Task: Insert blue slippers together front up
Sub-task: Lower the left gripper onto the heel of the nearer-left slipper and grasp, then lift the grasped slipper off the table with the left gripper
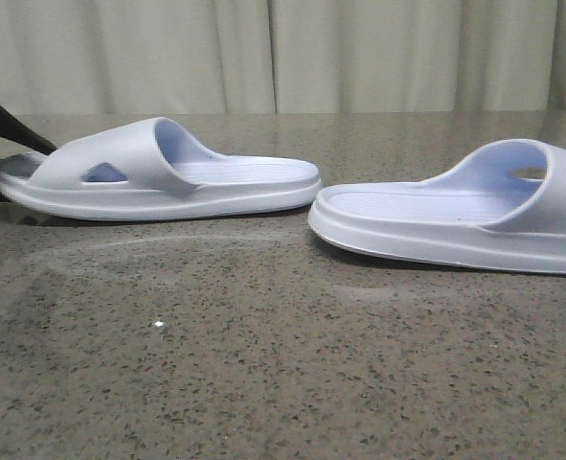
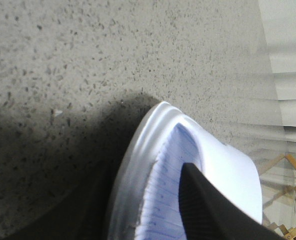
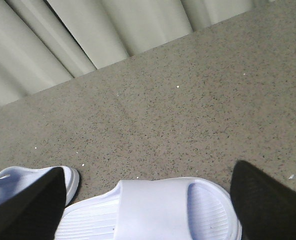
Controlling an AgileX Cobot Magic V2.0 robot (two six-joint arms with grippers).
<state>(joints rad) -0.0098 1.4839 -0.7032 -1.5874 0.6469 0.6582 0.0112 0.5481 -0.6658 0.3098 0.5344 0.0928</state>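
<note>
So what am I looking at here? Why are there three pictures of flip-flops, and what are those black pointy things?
These are three cameras on one robot that has two arms. The front view looks forward over a speckled table. On it lie two pale blue slippers, the left slipper and the right slipper, flat on their soles and apart from each other.

The other two pictures come from little cameras on the robot's wrists. The black pointy things are its fingers.

In the left wrist view, one dark finger lies over the ribbed inside of the left slipper's end. The other finger is hard to make out, so I cannot tell whether it is gripping.

In the right wrist view, the right gripper is open, with its two fingers on either side of the right slipper, not squeezing it.
</note>
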